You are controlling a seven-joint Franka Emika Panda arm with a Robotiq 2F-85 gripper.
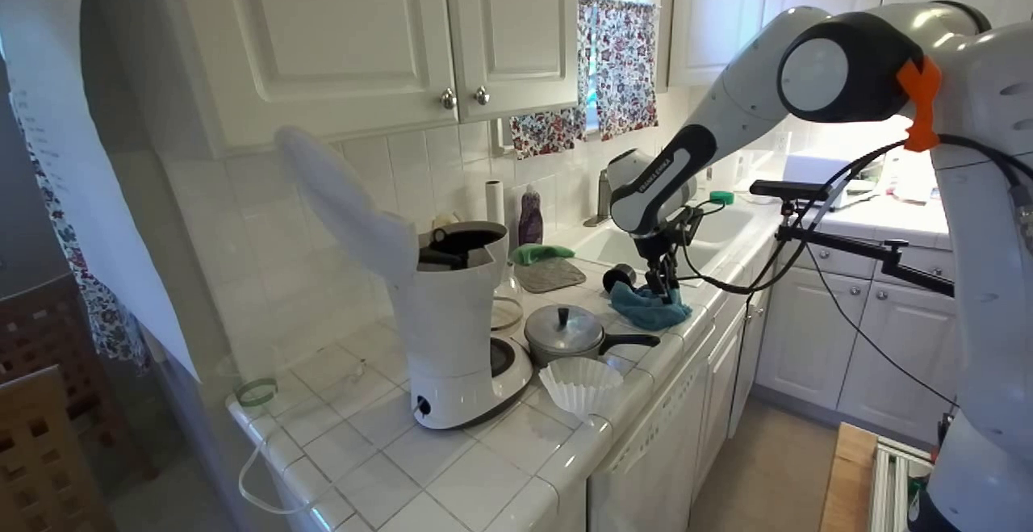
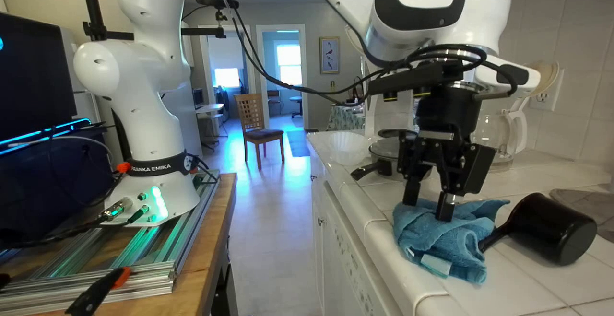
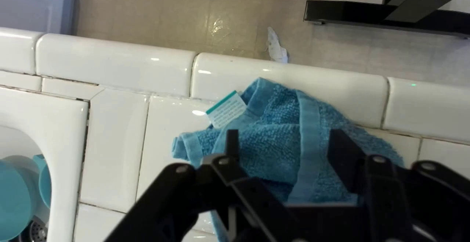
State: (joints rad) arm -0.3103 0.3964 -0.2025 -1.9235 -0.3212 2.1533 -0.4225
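Wrist view: tool (image 3: 284, 148) spread, nothing clamped, astride bunched blue towel (image 3: 273, 139) on tiled surface (image 3: 110, 150). In an exterior view: fingertips (image 2: 445, 210) touch it; black scoop (image 2: 551, 229) alongside, handle (image 2: 494, 238) meeting its edge. I'd take a deep, square pinch, keeping the handle out.

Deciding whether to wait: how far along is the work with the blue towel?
Looks done: the reach, as the gripper is down at the blue towel. In hand: a grasp, it seems; the fingers stand apart, with towel showing between them in the wrist view. Left, probably: a firm grip and any lift, as the towel lies on the tiled counter.
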